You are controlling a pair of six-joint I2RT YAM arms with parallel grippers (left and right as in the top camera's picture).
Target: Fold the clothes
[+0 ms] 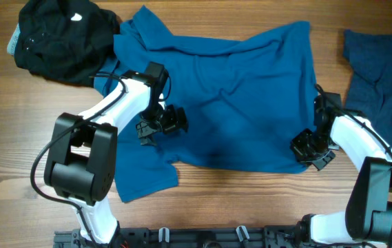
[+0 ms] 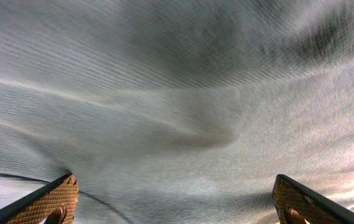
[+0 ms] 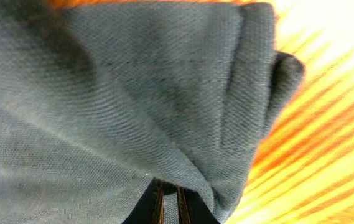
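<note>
Three garments lie on the wooden tabletop [image 1: 16, 145]: a medium-blue polo shirt [image 1: 237, 96] spread across the middle, a black garment [image 1: 61, 38] heaped at the far left corner, and a darker blue garment [image 1: 382, 69] at the right edge. The polo shirt lies mostly flat but wrinkled, its collar end toward the far left, where it meets the black garment, and one sleeve reaches toward the near edge on the left. A strip of bare wood separates it from the darker blue garment. The right gripper [image 1: 313, 148] sits at the shirt's near right corner, its jaws pressed together on a bunched fold of the shirt's edge. In the right wrist view that fold [image 3: 133, 93] fills most of the picture and gathers down into the narrow slit of the gripper [image 3: 170, 202]. The left gripper [image 1: 161, 124] is over the shirt's left part, near the sleeve, with its jaws spread wide and nothing between them. In the left wrist view its two fingers [image 2: 52, 199] stand far apart at the bottom corners, with rippled cloth [image 2: 183, 93] filling everything beyond them. Whether the fingertips touch the cloth I cannot tell.
</note>
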